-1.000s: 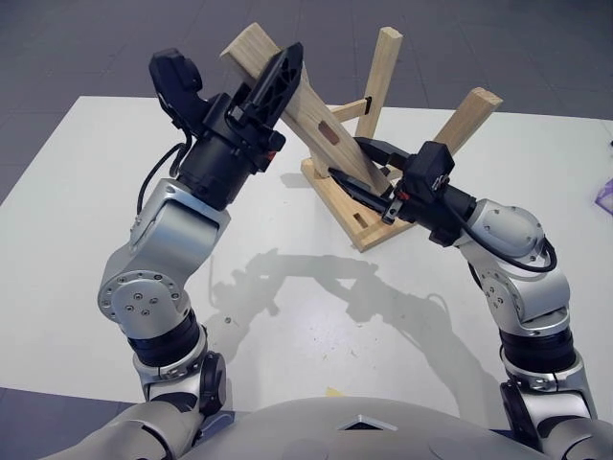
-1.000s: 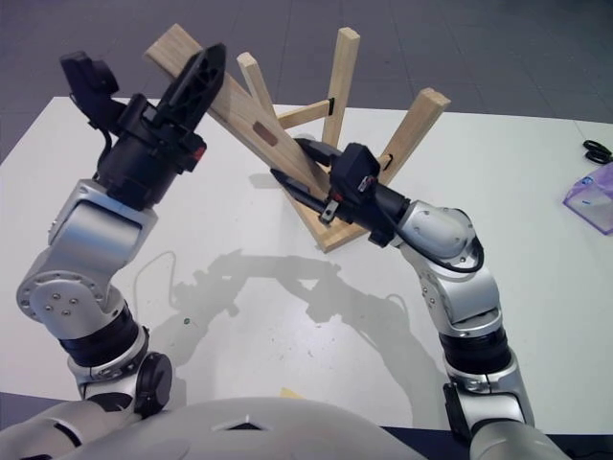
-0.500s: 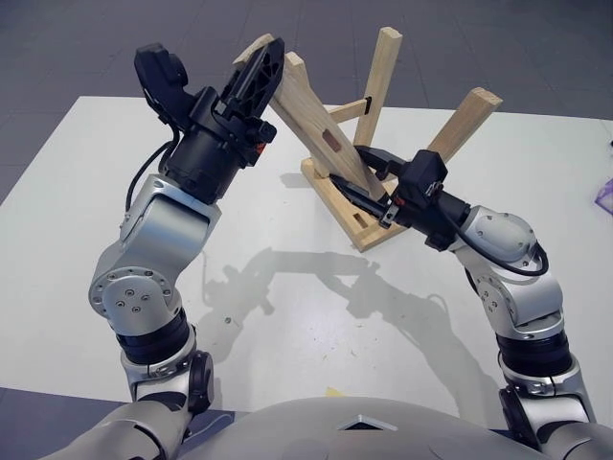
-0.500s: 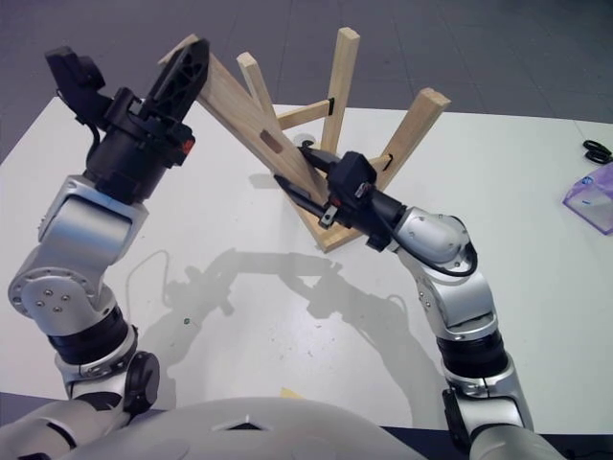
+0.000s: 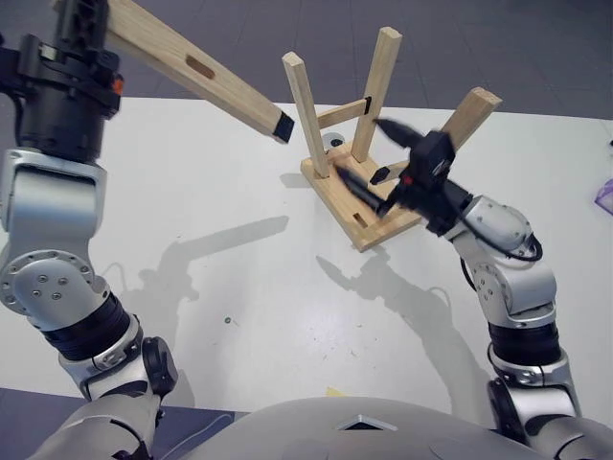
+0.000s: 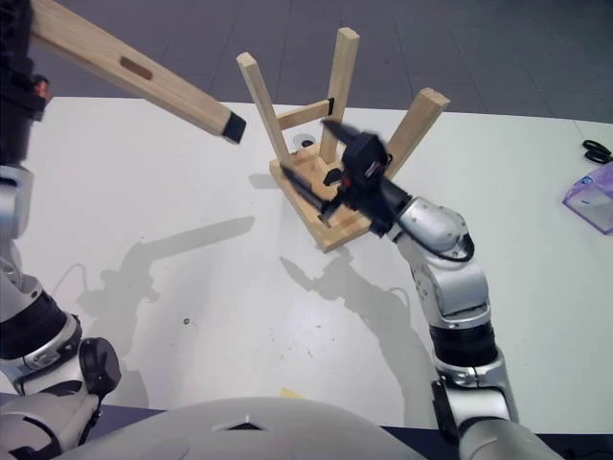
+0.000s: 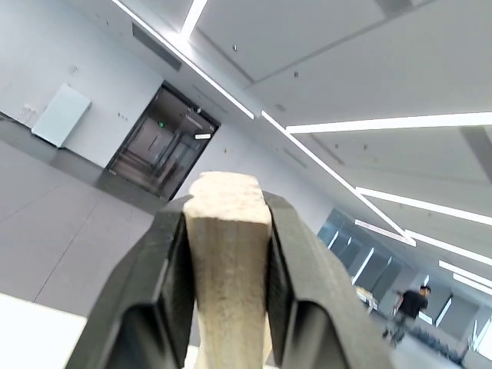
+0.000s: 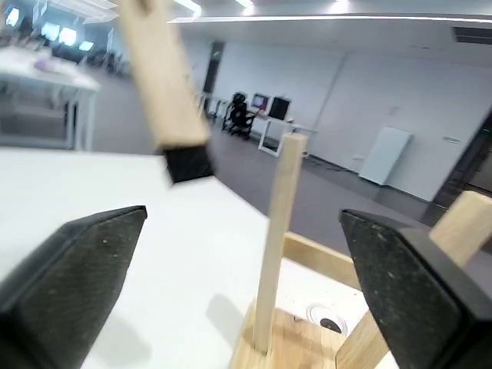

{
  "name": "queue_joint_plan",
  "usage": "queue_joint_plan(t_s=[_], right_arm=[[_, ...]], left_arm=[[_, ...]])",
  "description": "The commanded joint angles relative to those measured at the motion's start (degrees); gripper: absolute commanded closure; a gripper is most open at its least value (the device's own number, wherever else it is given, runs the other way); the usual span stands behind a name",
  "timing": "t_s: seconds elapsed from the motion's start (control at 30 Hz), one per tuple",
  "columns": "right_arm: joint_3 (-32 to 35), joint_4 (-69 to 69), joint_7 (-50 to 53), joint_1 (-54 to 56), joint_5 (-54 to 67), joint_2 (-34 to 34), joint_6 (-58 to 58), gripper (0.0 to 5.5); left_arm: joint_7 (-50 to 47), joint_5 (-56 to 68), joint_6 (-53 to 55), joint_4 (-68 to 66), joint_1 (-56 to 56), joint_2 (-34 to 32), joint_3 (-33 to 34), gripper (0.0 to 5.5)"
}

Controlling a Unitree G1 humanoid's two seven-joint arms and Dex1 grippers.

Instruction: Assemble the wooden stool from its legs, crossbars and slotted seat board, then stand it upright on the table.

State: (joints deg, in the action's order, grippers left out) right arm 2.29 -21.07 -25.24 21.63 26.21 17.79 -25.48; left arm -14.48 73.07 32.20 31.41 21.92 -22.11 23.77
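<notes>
At the near left, raised above the table (image 5: 239, 287), the left gripper (image 7: 227, 231) is clamped on one end of a loose wooden leg (image 5: 192, 72). The leg slopes down toward the assembly, and its black-capped tip (image 5: 281, 126) hangs just beside the nearest fitted leg (image 5: 305, 110). Because the grip sits at the far end of a long lever, a small wrist error becomes a large swing at the tip, which is likely to strike that fitted leg and loosen it in its slot. Farther right, the right gripper (image 5: 375, 155) is spread wide and holds nothing, with its fingers open short of the upright legs (image 5: 378, 86), above the seat board (image 5: 359, 216). The inverted board is therefore not braced, and insertion force may slide or tip it. Beyond, the crossbar (image 5: 342, 112) and the third leg (image 5: 465, 115) could work loose from the same jolt.
</notes>
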Motion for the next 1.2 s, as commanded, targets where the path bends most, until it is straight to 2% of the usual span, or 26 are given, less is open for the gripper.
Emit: queue_joint_plan(t_s=[0.03,0.13,0.33,0.43,0.53,0.67,0.87,1.03,1.2], right_arm=[[11.49,6.54,10.35,12.25,8.66,-3.09,-5.52,0.11],[15.08,13.65,15.09,18.44,4.86,-0.30,-2.41,0.10],[13.61,33.96,14.94,22.33,-12.25,12.21,12.05,0.10],[12.99,41.87,14.35,22.86,-15.83,14.38,16.50,0.10],[10.75,39.92,8.63,15.68,-14.91,13.30,15.78,0.10],[7.55,29.19,1.26,6.70,-9.68,10.81,9.77,0.10],[7.11,19.11,0.40,3.05,-7.28,9.05,5.75,0.10],[14.59,19.58,1.83,5.77,3.14,8.11,-4.34,0.10],[16.28,21.80,-0.46,6.40,6.62,10.53,-9.48,0.10]], left_arm=[[1.42,-1.10,0.64,3.01,-3.01,0.98,-4.27,4.47],[2.63,-4.21,0.78,3.74,-3.85,0.50,-7.10,4.47],[5.49,-4.62,0.38,2.85,-3.28,1.17,-9.49,4.47],[6.57,-6.67,0.30,2.90,-3.53,0.60,-10.39,4.47],[6.96,-7.52,0.25,3.04,-4.50,1.36,-10.96,4.47],[7.79,-8.59,0.85,2.57,-4.37,-0.04,-10.56,4.47],[9.67,-9.23,1.05,1.03,-4.55,-2.95,-7.23,4.47],[11.96,-12.84,1.83,-1.77,-5.28,-5.55,-6.81,4.47],[12.14,-14.34,1.77,-1.69,-4.98,-3.56,-8.33,4.47]])
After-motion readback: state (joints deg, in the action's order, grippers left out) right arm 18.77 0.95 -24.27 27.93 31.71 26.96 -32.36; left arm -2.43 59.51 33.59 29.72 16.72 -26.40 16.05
